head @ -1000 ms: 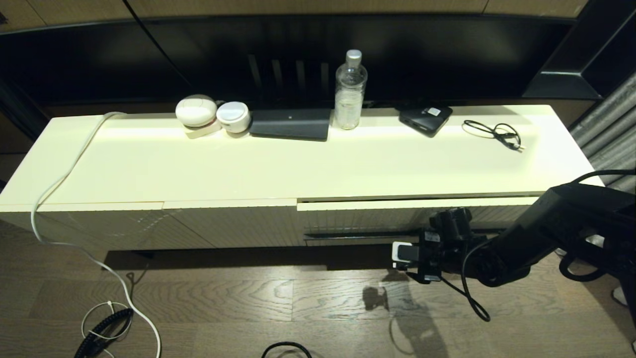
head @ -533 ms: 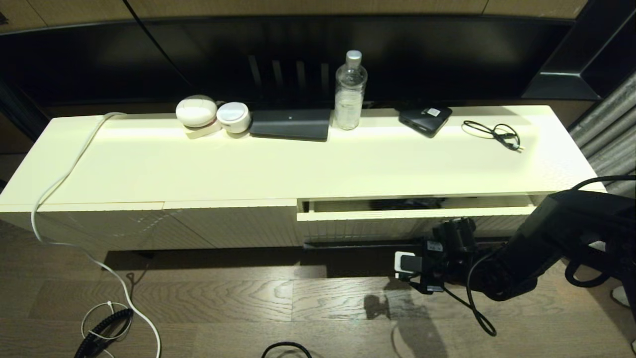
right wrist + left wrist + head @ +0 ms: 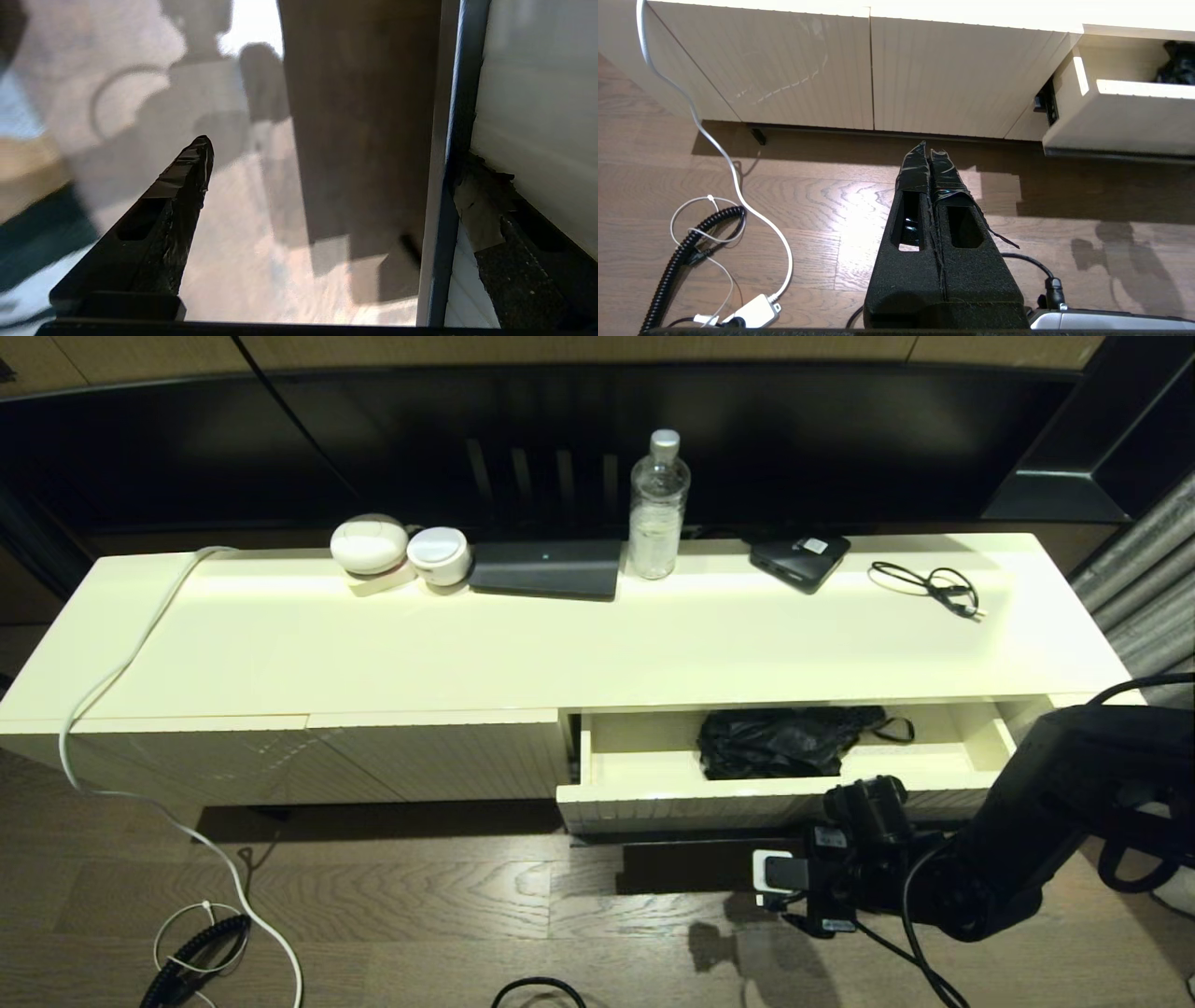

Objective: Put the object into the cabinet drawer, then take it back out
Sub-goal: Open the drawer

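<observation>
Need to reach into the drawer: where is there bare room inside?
The drawer is bare left of the umbrella, up to its left wall, with a smaller patch right of the wrist loop. The middle is crowded. The right pincer sits at the drawer front.

Water bottle (image 3: 658, 509), black box (image 3: 799, 559), cable coil (image 3: 929, 584) on cabinet top (image 3: 467, 644).

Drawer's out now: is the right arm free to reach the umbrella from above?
Probably yes: the umbrella lies uncovered in the open drawer, but the right gripper sits low at the drawer front and must rise first.
</observation>
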### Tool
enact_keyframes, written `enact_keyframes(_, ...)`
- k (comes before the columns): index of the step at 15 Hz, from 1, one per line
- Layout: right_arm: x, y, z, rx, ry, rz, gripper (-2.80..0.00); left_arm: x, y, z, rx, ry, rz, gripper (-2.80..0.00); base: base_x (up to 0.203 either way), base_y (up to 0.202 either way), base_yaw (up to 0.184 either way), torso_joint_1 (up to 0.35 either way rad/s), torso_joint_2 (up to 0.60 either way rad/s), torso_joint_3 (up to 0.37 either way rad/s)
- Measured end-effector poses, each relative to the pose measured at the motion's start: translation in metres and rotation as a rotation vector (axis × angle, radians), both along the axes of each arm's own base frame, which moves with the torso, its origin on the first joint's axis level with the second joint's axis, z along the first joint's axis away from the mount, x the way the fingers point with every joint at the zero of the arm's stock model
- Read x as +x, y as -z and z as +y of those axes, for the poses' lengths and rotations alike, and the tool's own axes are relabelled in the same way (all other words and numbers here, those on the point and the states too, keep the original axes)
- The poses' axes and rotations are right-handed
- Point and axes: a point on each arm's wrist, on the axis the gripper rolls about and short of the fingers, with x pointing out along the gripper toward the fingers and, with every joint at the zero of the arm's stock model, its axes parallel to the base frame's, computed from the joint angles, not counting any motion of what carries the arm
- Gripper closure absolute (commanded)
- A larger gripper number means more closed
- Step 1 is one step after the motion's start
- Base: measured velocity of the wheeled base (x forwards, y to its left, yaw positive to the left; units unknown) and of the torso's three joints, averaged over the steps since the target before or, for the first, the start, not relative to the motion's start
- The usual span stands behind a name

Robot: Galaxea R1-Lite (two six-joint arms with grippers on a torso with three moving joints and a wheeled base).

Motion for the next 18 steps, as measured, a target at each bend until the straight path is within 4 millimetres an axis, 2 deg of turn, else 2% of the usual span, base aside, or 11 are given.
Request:
enact_keyframes(6,-0.024,-0.006,-0.003,-0.011,-0.012,0.034,-2.80,0.000,0.000,0.000,0.000,-0.001,0.000,0.00,0.000,0.000,0.000,0.000,0.00,0.000)
enact_keyframes(9,-0.029,-0.016,-0.002,-0.001,-0.017,0.011,-2.80,0.000,0.000,0.000,0.000,0.000,0.000,0.00,0.000,0.000,0.000,0.000,0.00,0.000)
enact_keyframes(13,-0.053,-0.053,-0.005,0.037,-0.012,-0.054,-2.80,0.000,0.000,0.000,0.000,0.000,0.000,0.00,0.000,0.000,0.000,0.000,0.00,0.000)
enact_keyframes(18,-0.114,-0.113,-0.022,0.062,-0.002,-0.131,-2.80,0.000,0.000,0.000,0.000,-0.001,0.000,0.00,0.000,0.000,0.000,0.000,0.00,0.000)
